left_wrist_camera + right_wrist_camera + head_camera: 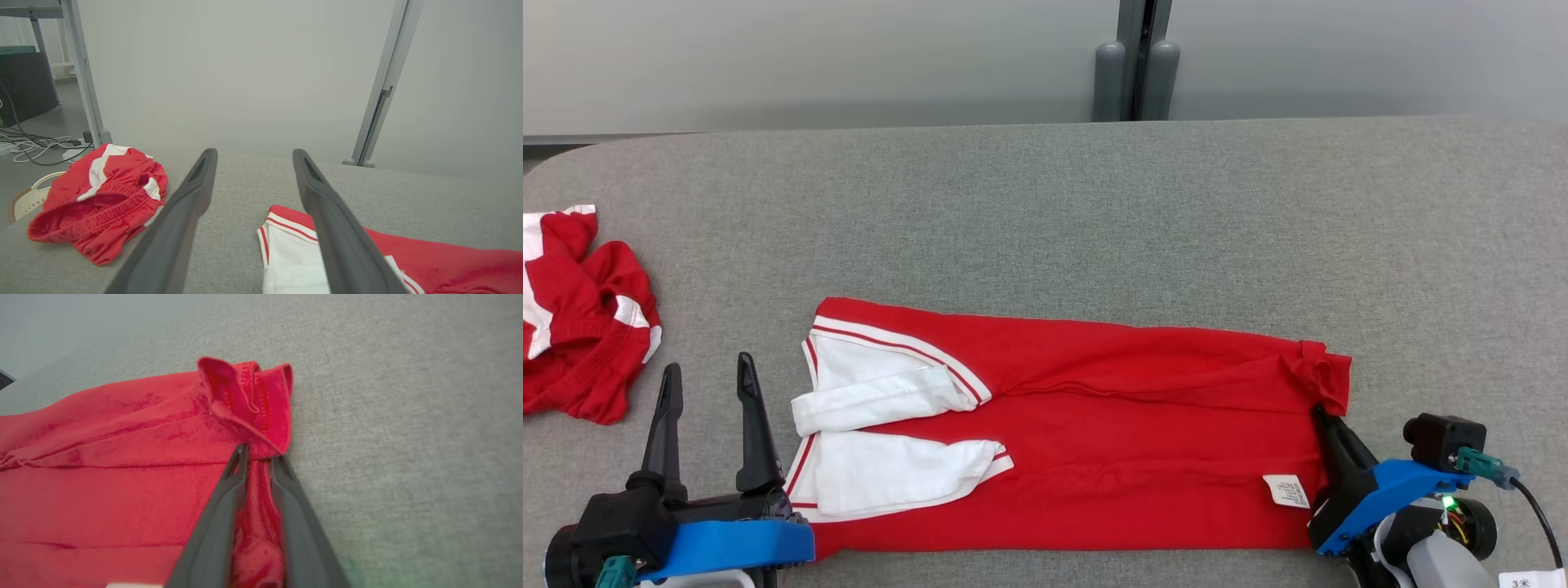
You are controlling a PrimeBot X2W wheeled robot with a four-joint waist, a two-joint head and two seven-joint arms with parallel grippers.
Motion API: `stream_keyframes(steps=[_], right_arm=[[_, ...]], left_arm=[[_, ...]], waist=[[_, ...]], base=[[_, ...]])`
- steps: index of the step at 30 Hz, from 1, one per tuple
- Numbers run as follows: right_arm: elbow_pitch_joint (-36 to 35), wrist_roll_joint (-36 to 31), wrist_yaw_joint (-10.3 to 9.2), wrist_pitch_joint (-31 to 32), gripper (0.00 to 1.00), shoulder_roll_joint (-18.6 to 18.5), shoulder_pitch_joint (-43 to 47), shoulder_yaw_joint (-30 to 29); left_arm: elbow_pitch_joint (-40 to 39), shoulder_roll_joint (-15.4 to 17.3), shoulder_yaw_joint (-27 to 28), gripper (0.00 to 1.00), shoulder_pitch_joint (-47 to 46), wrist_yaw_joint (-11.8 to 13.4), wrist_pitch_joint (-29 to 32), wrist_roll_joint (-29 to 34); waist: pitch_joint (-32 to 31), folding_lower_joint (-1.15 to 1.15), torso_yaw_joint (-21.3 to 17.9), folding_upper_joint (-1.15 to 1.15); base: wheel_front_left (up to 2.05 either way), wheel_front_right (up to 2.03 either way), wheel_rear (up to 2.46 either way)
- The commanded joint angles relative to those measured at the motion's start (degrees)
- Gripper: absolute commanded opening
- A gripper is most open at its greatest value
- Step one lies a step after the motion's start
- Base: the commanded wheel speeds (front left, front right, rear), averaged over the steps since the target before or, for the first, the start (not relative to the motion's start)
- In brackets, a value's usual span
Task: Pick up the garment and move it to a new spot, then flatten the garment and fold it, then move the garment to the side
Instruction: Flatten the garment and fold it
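The garment [1135, 425], red with white sleeves and red-striped trim, lies flat and folded lengthwise across the near part of the grey table [1094, 204]. My right gripper [1321, 415] is at its right end, jaws nearly together with a bunched fold of red cloth pinched between them. In the right wrist view the right gripper [259, 454] has the garment [122, 457] gathered at its tips, with the hem curled up just beyond. My left gripper [708, 363] stands open just left of the white sleeves, holding nothing. The left wrist view shows the left gripper [254, 152] spread wide beside the garment [449, 261].
A second red-and-white garment [580, 318] lies crumpled at the table's left edge, also seen as a crumpled heap [102, 196] left of my left fingers. A white care label [1288, 491] sits near the garment's right end. A grey wall and post stand behind the table.
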Motion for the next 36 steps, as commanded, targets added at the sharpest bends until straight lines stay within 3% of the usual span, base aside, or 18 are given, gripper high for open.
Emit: stream_keyframes(steps=[1, 11, 21, 25, 36], right_arm=[[0.7, 0.6, 0.01, 0.2, 0.00, 0.5, 1.3, 0.4], [-0.1, 3.1, 0.00, -3.6, 0.00, -1.5, -1.2, -0.5], [0.7, 4.5, 0.00, -4.0, 0.00, -11.1, -0.9, -7.1], [0.1, 4.7, 0.00, -3.8, 0.00, -13.3, -0.4, -8.6], [-8.5, 2.6, 0.01, -3.1, 0.00, -9.0, 2.6, -5.7]], left_arm=[[0.2, -0.3, 0.6, 1.00, 0.5, -0.5, -0.2, 0.6], [0.8, -2.1, 3.0, 1.00, -0.5, -2.8, -0.2, 2.8], [1.0, -2.7, 4.1, 1.00, -0.6, -3.9, -0.2, 3.9], [1.1, -2.8, 4.4, 1.00, -0.4, -4.2, -0.2, 4.2], [1.7, -3.0, 4.6, 1.00, -0.4, -4.7, -0.2, 4.2]], waist=[[0.0, 0.00, -0.1, 0.00], [0.3, 0.00, -0.6, 0.00], [-0.3, 0.00, -1.2, 0.00], [-0.4, 0.00, -1.5, 0.00], [-0.9, 0.00, -2.0, 0.00]], base=[[0.00, 0.00, 0.00], [0.00, 0.00, 0.00], [0.00, 0.00, 0.00], [0.00, 0.00, 0.00], [0.00, 0.00, 0.00]])
